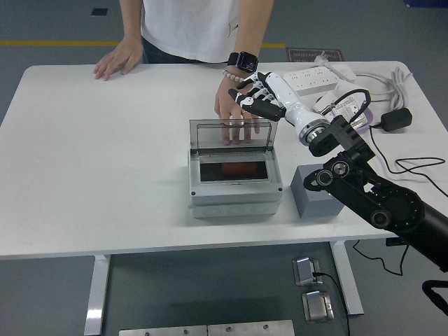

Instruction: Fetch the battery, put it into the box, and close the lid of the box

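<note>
A grey box (234,192) stands at the table's middle with its clear lid (236,132) raised upright at the back. An orange battery (234,170) lies inside the box. My right hand (257,96) is just above and behind the lid's top right corner, fingers spread, holding nothing. A person's hand (236,112) rests flat on the table behind the lid, showing through it. The person's other hand (115,61) rests at the table's far left edge. My left arm is out of view.
A grey block with a round recess (316,194) stands right of the box, partly behind my right arm. A white power strip (318,73), cables and a black adapter (394,119) lie at the back right.
</note>
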